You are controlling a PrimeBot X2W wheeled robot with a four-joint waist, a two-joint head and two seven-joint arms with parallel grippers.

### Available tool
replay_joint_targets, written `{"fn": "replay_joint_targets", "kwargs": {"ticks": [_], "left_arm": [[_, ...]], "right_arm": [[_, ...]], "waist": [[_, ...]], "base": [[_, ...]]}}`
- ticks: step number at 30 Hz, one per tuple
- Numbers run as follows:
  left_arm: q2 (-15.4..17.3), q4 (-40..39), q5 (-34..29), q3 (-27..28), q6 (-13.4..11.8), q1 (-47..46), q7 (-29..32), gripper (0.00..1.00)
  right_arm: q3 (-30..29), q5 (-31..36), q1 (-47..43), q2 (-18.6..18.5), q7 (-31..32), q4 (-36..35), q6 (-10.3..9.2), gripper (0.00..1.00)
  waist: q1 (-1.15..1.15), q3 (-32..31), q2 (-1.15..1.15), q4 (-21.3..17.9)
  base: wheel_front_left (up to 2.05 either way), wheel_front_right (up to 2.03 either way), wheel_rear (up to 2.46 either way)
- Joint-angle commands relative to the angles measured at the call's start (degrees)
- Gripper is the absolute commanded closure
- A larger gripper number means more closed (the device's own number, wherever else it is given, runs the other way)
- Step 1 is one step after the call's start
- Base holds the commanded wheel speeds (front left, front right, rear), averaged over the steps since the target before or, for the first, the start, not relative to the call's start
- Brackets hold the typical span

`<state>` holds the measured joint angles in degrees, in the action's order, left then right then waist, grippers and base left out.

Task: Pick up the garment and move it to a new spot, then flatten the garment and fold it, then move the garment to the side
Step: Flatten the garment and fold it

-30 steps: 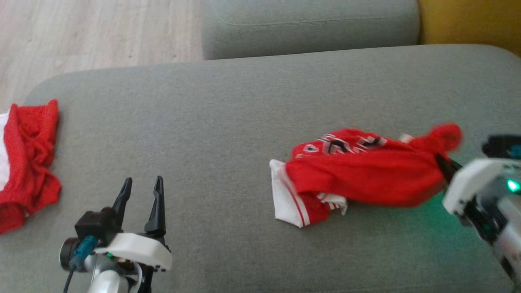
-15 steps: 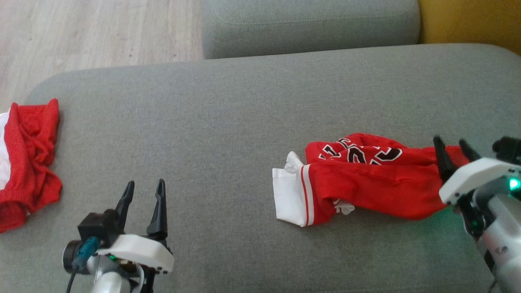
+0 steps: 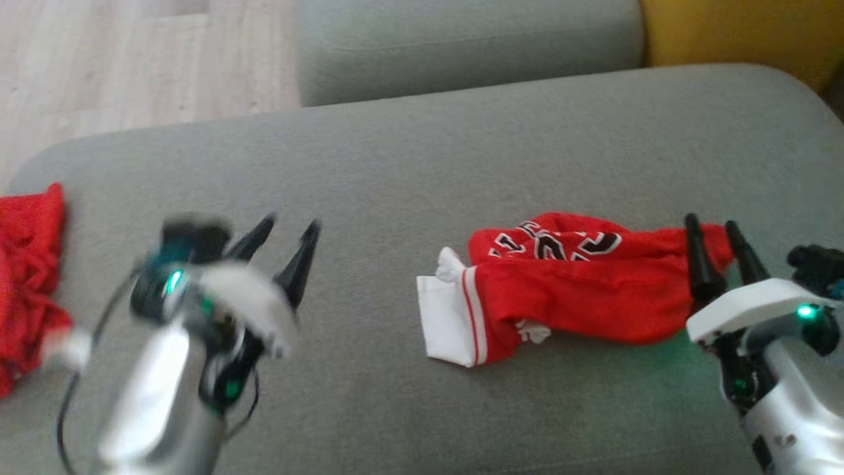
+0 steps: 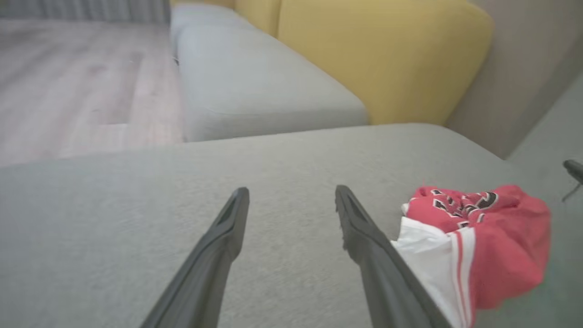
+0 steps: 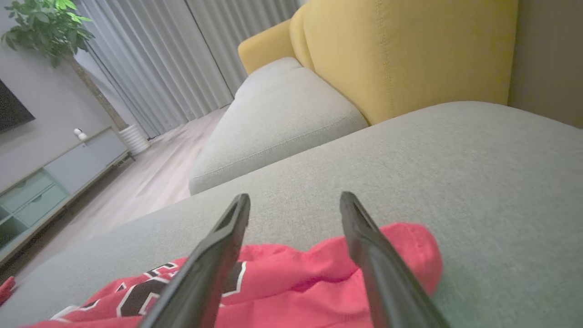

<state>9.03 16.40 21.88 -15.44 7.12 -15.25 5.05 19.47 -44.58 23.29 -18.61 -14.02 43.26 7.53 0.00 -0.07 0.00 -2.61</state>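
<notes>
Head view: 2 garments: jersey, heap; L claw, R claw.

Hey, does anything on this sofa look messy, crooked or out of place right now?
The red jersey lies bunched and twisted on the grey cushion, its lettering creased. A second red garment sits crumpled at the cushion's left edge. Nothing looks spilled or torn.

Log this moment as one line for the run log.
garment: crumpled on grey cushion, unheld, not yet flattened | right pincer: open at its right end | left pincer: open, empty
</notes>
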Motion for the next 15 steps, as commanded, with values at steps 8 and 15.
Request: {"fn": "replay_joint_targets", "kwargs": {"ticks": [8,15], "left_arm": [[6.6,2.0,23.7,-11.9,0.3,-19.1,28.1,0.0],[7.6,10.5,33.3,-16.6,0.4,-26.7,37.8,0.0]], "right_arm": [[-4.3,5.3,-1.1,4.6,3.9,-8.7,-0.04,0.0],[-7.4,9.8,-1.9,8.9,7.5,-13.4,-0.04,0.0]], "waist": [[0.0,5.0,0.0,-8.2],[0.0,8.4,0.0,-13.9]], "base": [[0.0,0.0,0.0],[0.0,0.0,0.0]]}}
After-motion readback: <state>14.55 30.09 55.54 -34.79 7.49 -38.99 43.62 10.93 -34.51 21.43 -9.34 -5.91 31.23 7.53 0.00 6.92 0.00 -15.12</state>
